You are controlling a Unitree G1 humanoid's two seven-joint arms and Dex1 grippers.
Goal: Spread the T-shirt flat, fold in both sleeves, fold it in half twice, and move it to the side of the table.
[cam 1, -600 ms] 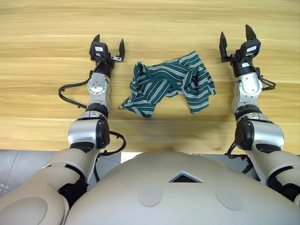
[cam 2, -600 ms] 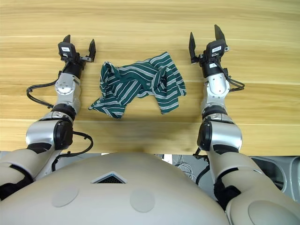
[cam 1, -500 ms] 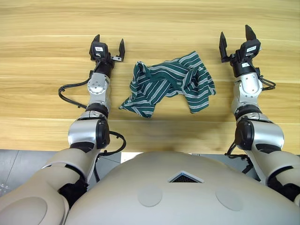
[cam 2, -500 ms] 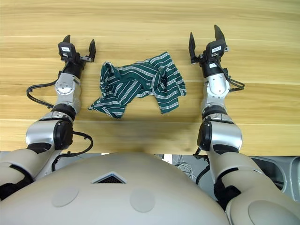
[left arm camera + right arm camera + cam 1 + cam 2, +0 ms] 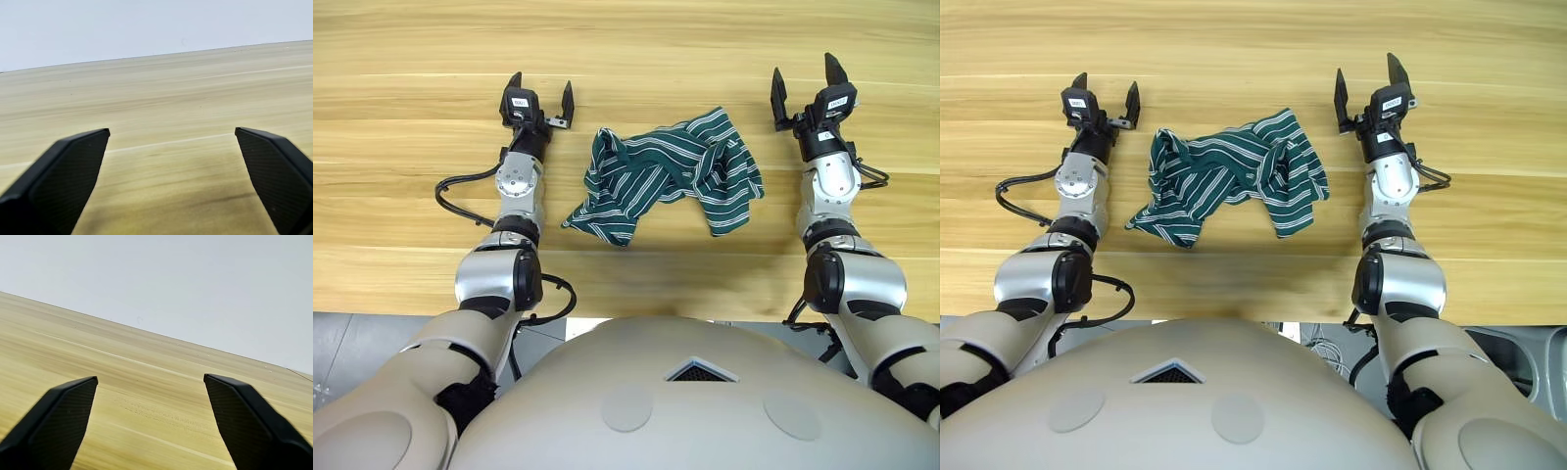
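While both arms stretch out over the wooden table (image 5: pixel 401 59), one T-shirt (image 5: pixel 661 181) lies between them in a crumpled heap. It is dark green with thin white stripes. It sits on the robot's half of the table and touches neither tool.

There are two tools. The left tool (image 5: pixel 541 83) is just beside the shirt's left end. The right tool (image 5: pixel 803 67) is near the shirt's right end, a little farther off. Each tool has two black fingers (image 5: pixel 63 181). Both tools are spread wide apart and hold nothing.

The shirt is bunched up and folded over itself, so a lot of it is tucked under. I cannot tell the sleeves from the rest of it. In the wrist views the fingers run off the picture's edge, with bare table and a pale wall (image 5: pixel 195 279) beyond them.
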